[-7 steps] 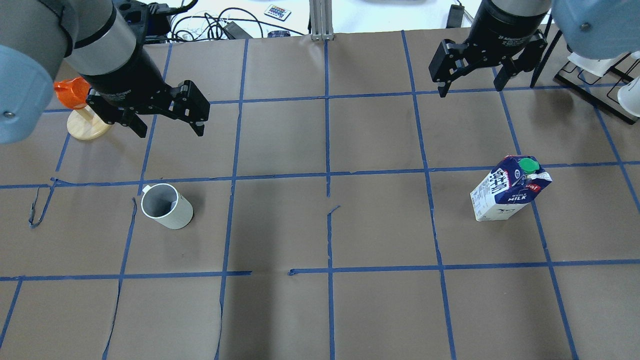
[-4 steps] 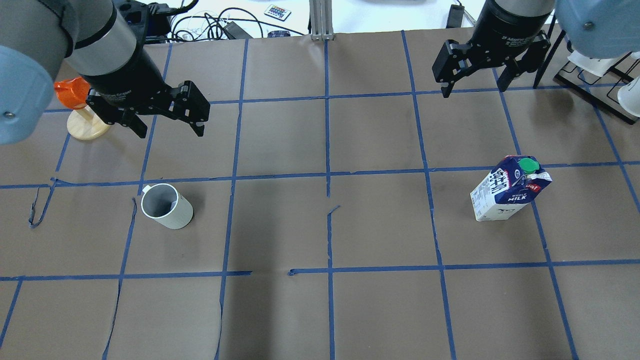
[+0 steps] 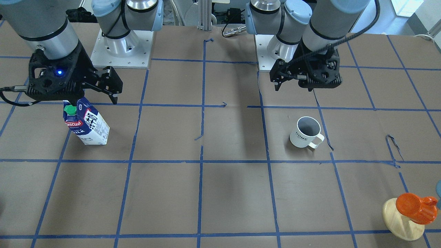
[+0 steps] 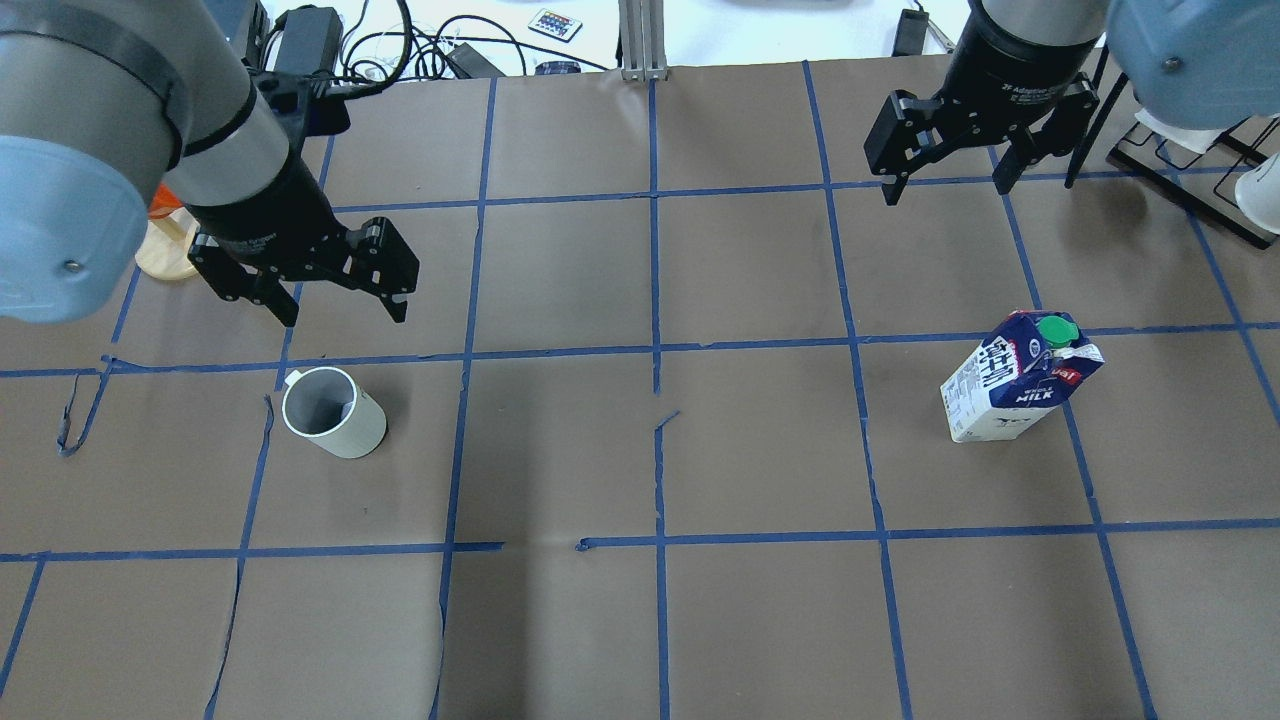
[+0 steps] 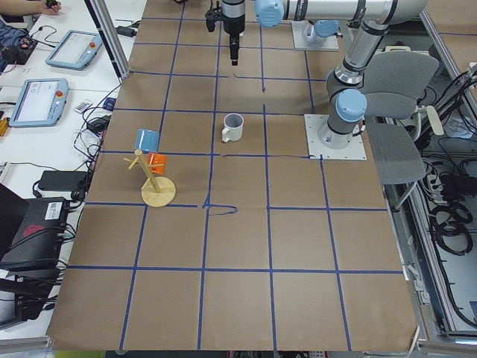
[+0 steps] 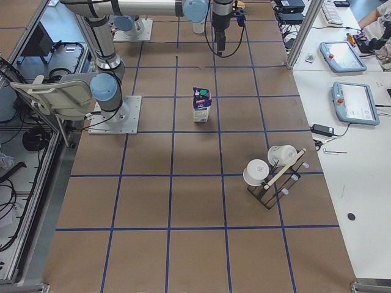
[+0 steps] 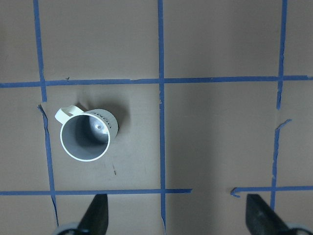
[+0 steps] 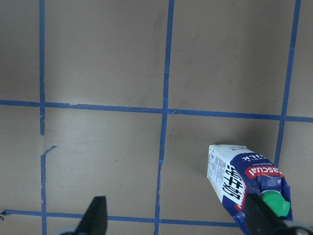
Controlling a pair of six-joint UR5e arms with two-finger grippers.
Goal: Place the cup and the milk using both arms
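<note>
The white cup (image 4: pixel 333 412) stands upright on the left side of the table, grey inside, with its handle toward the far left. It also shows in the front view (image 3: pixel 305 132) and the left wrist view (image 7: pixel 87 134). My left gripper (image 4: pixel 343 318) is open and empty, hovering just beyond the cup. The blue and white milk carton (image 4: pixel 1018 378) with a green cap stands on the right side and shows in the right wrist view (image 8: pixel 249 183). My right gripper (image 4: pixel 946 190) is open and empty, high and well beyond the carton.
An orange object on a wooden disc (image 3: pixel 411 210) stands at the far left, partly hidden by my left arm in the overhead view. A black rack with white cups (image 6: pixel 275 174) stands at the far right. Cables (image 4: pixel 420 50) lie past the table's far edge.
My left gripper has moved toward the cup, still open. My right gripper has barely shifted. The cup and the milk have not moved.
</note>
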